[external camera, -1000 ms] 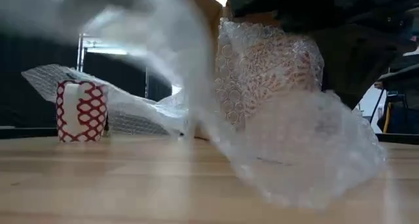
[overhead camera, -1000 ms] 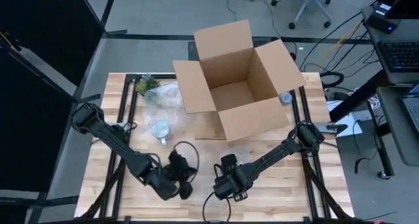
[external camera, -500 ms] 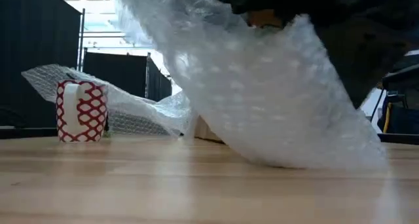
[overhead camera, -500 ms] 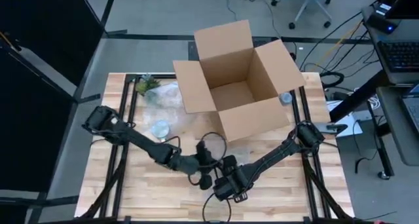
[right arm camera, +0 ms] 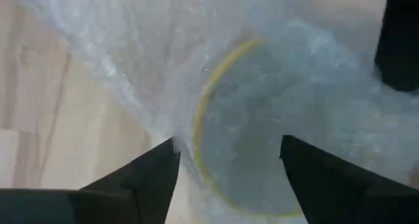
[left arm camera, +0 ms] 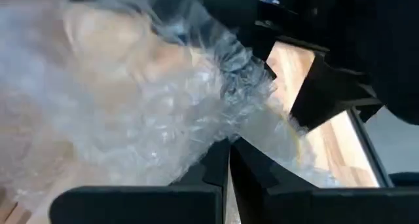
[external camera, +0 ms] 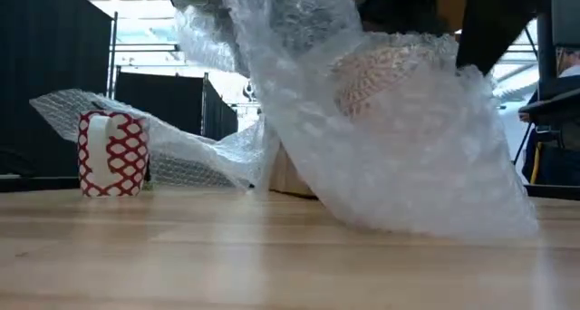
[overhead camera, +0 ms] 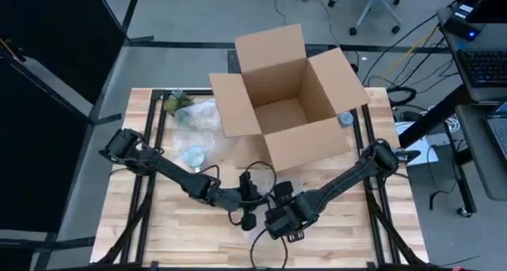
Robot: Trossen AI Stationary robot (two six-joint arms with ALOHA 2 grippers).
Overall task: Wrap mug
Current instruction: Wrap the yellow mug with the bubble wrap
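Table [overhead camera: 380,231]: pale wood planks, black frame rails along both sides.
Red mug [external camera: 112,153]: far left in the low view, upright on the wood, red-and-white lattice print, unwrapped, well apart from both grippers.
Loose wrap [external camera: 186,147]: spare bubble sheet lying just behind the red mug, trailing toward the box.
Plant [overhead camera: 179,101]: small green sprig at the table's far left corner.
Left gripper [overhead camera: 247,201]: reaches in from the left to the table's near middle; fingers pressed together on a fold of bubble wrap, seen in its wrist view.
Bubble wrap [external camera: 399,156]: big clear sheet draped from the grippers down to the wood, lower edge touching the table.
Mug [external camera: 385,70]: pale, patterned, held off the table inside the bubble wrap at centre-right of the low view; yellow rim shows through the sheet in the right wrist view [right arm camera: 216,132].
Right gripper [overhead camera: 283,215]: just beside the left gripper, at the near middle; fingers spread wide, one on each side of the wrapped mug's mouth; contact cannot be judged.
Box [overhead camera: 289,104]: open cardboard carton, flaps out, at the far middle of the table, behind both grippers.
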